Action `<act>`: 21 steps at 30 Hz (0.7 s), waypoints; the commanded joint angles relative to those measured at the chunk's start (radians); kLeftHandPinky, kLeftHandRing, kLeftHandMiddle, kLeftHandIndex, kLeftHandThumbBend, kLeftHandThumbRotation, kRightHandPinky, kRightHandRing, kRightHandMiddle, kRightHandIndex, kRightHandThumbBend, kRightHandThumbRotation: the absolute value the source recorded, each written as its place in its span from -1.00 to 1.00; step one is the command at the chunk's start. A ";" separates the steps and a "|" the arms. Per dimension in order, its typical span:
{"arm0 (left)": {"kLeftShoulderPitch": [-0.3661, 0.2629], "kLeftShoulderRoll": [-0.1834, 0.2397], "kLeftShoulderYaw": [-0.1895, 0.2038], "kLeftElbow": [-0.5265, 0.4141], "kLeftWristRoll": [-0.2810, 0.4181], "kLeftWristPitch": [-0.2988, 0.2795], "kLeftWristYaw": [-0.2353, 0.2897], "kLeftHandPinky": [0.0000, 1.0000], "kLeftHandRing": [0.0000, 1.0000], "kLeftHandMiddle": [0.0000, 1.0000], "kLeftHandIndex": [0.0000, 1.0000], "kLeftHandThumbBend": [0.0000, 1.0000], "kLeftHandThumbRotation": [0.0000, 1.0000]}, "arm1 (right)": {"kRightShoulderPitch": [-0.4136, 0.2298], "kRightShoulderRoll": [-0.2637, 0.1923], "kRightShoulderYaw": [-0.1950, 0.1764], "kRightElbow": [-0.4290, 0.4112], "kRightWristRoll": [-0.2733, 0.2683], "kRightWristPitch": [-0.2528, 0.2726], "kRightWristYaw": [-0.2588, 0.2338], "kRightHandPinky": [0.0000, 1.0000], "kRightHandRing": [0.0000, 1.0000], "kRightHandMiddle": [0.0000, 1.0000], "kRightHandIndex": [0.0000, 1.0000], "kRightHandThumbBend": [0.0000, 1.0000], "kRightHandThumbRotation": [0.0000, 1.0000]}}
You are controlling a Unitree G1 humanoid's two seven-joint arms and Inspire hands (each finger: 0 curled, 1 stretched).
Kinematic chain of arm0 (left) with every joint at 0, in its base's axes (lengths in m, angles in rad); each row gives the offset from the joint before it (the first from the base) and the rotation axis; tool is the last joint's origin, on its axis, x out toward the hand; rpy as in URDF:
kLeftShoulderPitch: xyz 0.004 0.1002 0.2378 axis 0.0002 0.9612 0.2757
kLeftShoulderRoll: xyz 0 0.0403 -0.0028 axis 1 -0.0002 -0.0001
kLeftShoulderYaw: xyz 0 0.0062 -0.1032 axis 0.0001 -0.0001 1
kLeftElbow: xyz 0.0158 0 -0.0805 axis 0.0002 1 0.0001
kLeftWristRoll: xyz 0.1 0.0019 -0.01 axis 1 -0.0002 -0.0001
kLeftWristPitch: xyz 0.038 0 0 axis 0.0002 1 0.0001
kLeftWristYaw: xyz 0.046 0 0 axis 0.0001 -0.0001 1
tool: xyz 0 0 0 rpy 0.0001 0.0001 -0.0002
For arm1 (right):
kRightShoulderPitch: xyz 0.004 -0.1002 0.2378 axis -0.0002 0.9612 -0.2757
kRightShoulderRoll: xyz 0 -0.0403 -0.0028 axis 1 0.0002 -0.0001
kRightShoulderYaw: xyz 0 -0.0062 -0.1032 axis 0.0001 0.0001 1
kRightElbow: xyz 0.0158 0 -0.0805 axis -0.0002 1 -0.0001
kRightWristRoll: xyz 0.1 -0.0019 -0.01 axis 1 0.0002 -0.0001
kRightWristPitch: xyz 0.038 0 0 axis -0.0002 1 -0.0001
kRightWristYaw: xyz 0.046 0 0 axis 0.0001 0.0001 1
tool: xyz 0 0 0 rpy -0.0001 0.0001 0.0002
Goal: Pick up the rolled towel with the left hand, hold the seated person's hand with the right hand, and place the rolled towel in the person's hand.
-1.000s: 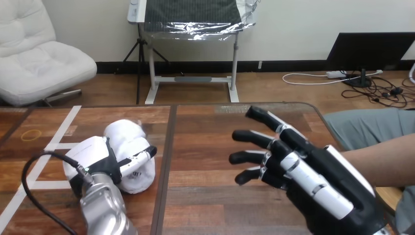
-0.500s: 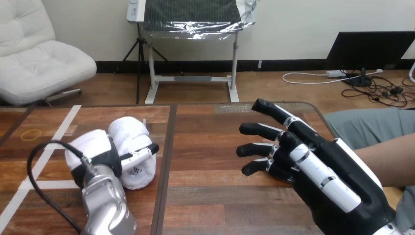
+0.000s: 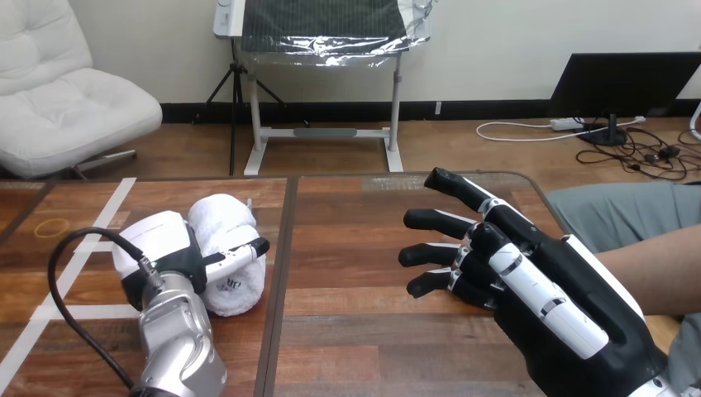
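The rolled towel (image 3: pixel 225 236) is a white roll on the left half of the wooden table (image 3: pixel 347 240). My left hand (image 3: pixel 161 248) is against its left side, with a finger (image 3: pixel 238 256) curled over the front of the roll. My right hand (image 3: pixel 537 285) hovers over the table's right part, its fingers spread and nearly straight, pointing left. The person's forearm (image 3: pixel 657 265) comes in from the right edge and passes behind my right hand. The person's hand is hidden behind it, so I cannot tell whether the two touch.
White tape lines (image 3: pixel 87 244) cross the table's left end, and a yellow rubber band (image 3: pixel 51 227) lies near the far left. A dark seam (image 3: pixel 279 273) runs down the table between towel and right hand. The table's rounded far right corner (image 3: pixel 529 184) is close to the person.
My left hand and the towel have shifted slightly right and away from me. My right hand moved a little right and farther out, then stayed still.
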State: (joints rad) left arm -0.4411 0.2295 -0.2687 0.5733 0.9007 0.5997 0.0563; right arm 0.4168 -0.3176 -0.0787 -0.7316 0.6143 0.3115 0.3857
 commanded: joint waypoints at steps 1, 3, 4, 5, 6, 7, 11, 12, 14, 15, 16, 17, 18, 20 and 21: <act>-0.051 0.017 -0.019 0.003 -0.016 -0.016 0.029 -0.76 -0.63 -0.40 0.44 0.50 0.71 | -0.058 -0.008 -0.016 -0.017 0.014 0.007 -0.011 0.16 0.38 0.58 0.79 -0.60 -0.10; -0.045 0.019 -0.016 -0.002 -0.024 -0.023 0.040 -0.75 -0.62 -0.39 0.42 0.48 0.61 | -0.056 -0.007 -0.016 -0.021 0.018 0.012 -0.017 0.15 0.38 0.58 0.78 -0.60 -0.13; -0.044 0.020 -0.016 -0.002 -0.026 -0.025 0.044 -0.75 -0.62 -0.39 0.40 0.47 0.55 | -0.056 -0.006 -0.016 -0.021 0.019 0.014 -0.018 0.15 0.38 0.58 0.78 -0.60 -0.14; -0.041 0.022 -0.016 -0.003 -0.030 -0.029 0.048 -0.75 -0.62 -0.39 0.40 0.47 0.50 | -0.056 -0.005 -0.016 -0.019 0.023 0.013 -0.015 0.15 0.38 0.57 0.78 -0.60 -0.15; -0.041 0.024 -0.016 -0.002 -0.032 -0.032 0.050 -0.75 -0.62 -0.39 0.38 0.46 0.34 | -0.057 -0.004 -0.015 -0.016 0.025 0.012 -0.013 0.15 0.38 0.58 0.78 -0.61 -0.17; -0.041 0.025 -0.017 -0.001 -0.035 -0.034 0.052 -0.75 -0.62 -0.39 0.37 0.45 0.28 | -0.058 -0.003 -0.015 -0.014 0.027 0.011 -0.011 0.14 0.38 0.58 0.78 -0.61 -0.17; -0.034 0.036 -0.020 -0.002 -0.047 -0.054 0.062 -0.74 -0.60 -0.37 0.35 0.44 0.08 | -0.060 -0.001 -0.008 -0.017 0.018 0.015 -0.018 0.14 0.38 0.59 0.79 -0.62 -0.18; -0.034 0.037 -0.019 -0.002 -0.050 -0.057 0.066 -0.73 -0.59 -0.37 0.33 0.44 0.02 | -0.061 -0.002 -0.007 -0.018 0.013 0.017 -0.021 0.14 0.38 0.59 0.78 -0.63 -0.18; -0.034 0.039 -0.018 0.001 -0.054 -0.062 0.072 -0.72 -0.58 -0.35 0.31 0.44 -0.07 | -0.063 -0.003 -0.004 -0.019 0.008 0.018 -0.024 0.13 0.37 0.59 0.78 -0.64 -0.19; -0.029 0.040 -0.017 -0.006 -0.057 -0.064 0.071 -0.70 -0.56 -0.33 0.26 0.45 -0.19 | -0.062 -0.005 0.000 -0.022 -0.003 0.020 -0.029 0.12 0.38 0.59 0.77 -0.64 -0.21; -0.025 0.041 -0.016 -0.011 -0.060 -0.065 0.071 -0.69 -0.55 -0.32 0.25 0.45 -0.23 | -0.061 -0.007 0.002 -0.025 -0.011 0.021 -0.034 0.12 0.38 0.59 0.77 -0.64 -0.22; -0.023 0.042 -0.016 -0.014 -0.062 -0.067 0.072 -0.69 -0.54 -0.31 0.23 0.45 -0.27 | -0.061 -0.008 0.005 -0.027 -0.017 0.022 -0.036 0.11 0.38 0.59 0.77 -0.64 -0.23; -0.017 0.041 -0.011 -0.017 -0.068 -0.072 0.080 -0.68 -0.54 -0.31 0.22 0.45 -0.30 | -0.059 -0.009 0.007 -0.029 -0.024 0.022 -0.038 0.11 0.38 0.59 0.77 -0.64 -0.24; -0.007 0.039 -0.005 -0.025 -0.078 -0.077 0.091 -0.67 -0.53 -0.30 0.18 0.46 -0.41 | -0.057 -0.010 0.010 -0.031 -0.029 0.023 -0.039 0.11 0.38 0.60 0.77 -0.65 -0.25; -0.002 0.038 -0.003 -0.030 -0.082 -0.076 0.095 -0.67 -0.53 -0.30 0.14 0.47 -0.48 | -0.056 -0.010 0.011 -0.031 -0.030 0.023 -0.038 0.10 0.39 0.60 0.78 -0.67 -0.27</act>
State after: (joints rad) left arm -0.4408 0.2536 -0.2690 0.5733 0.8328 0.5373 0.1286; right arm 0.4113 -0.3176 -0.0748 -0.7327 0.5951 0.3346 0.3540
